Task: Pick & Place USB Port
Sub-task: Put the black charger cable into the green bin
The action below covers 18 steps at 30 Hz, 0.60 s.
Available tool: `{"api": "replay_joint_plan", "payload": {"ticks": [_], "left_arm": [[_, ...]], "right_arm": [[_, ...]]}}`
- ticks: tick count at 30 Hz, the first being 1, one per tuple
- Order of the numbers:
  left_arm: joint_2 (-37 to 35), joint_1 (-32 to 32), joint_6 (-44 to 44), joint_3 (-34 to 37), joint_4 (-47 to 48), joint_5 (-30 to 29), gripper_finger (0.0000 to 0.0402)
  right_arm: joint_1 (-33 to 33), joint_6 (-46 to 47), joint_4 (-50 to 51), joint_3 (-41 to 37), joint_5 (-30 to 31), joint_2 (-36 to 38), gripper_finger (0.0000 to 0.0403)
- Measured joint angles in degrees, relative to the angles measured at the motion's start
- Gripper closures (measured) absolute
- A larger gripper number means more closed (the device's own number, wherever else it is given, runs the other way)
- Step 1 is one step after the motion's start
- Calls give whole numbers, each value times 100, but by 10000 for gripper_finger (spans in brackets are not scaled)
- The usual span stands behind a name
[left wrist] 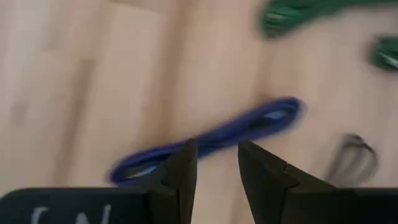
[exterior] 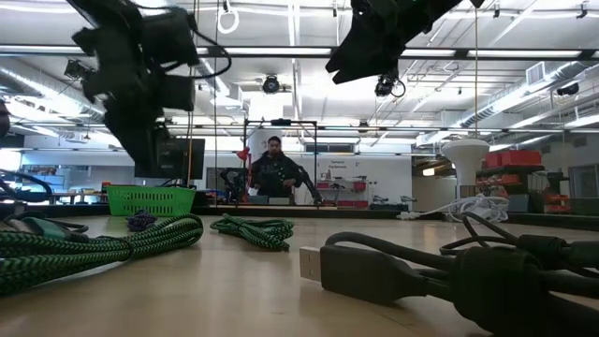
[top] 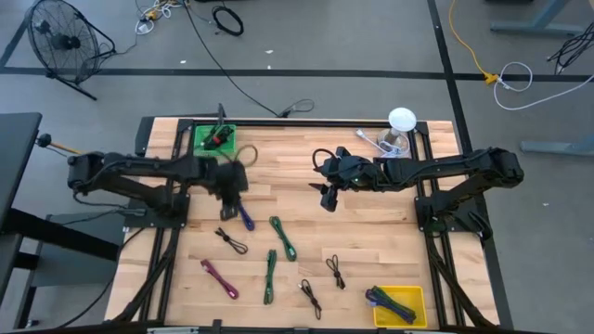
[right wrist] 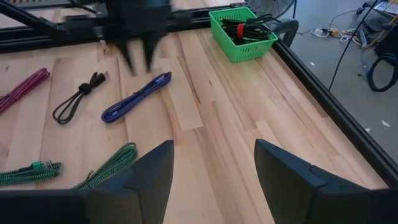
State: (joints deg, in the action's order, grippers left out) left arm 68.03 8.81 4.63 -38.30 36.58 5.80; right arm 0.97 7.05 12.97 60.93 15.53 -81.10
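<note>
Left gripper [left wrist: 216, 163] part-open, empty, over blue cable [left wrist: 211, 138]. Cable looks light, limp; best pinched mid-bundle. Right gripper [right wrist: 212, 168] wide.

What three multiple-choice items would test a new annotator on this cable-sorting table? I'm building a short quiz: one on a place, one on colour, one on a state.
1. Where does the left gripper hang?
A. above the blue cable
B. inside the yellow bin
C. over the white lamp

2. What colour is the basket at the table's far edge?
A. red
B. green
C. white

3. How is the right gripper?
A. shut on a cable
B. open, empty
C. out of view

Answers: 1 A, its fingers frame that cable in the left wrist view; 2 B, seen in the right wrist view; 3 B, its fingers stand apart over bare wood.
</note>
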Motion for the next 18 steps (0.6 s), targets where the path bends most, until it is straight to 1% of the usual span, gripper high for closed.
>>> {"api": "replay_joint_plan", "payload": {"ticks": [5,9,12,18], "left_arm": [[0,-1281,666,0,-213,-73,280],[0,-2186,1125,0,-263,-94,280],[1,-2724,1515,0,-262,-235,280],[26,-3602,1756,0,-243,-715,280]], "right_arm": [[0,0,2,0,0,0,179],[0,0,-2,0,0,0,179],[0,7,-22,0,0,-1,179],[0,156,-22,0,3,0,179]]}}
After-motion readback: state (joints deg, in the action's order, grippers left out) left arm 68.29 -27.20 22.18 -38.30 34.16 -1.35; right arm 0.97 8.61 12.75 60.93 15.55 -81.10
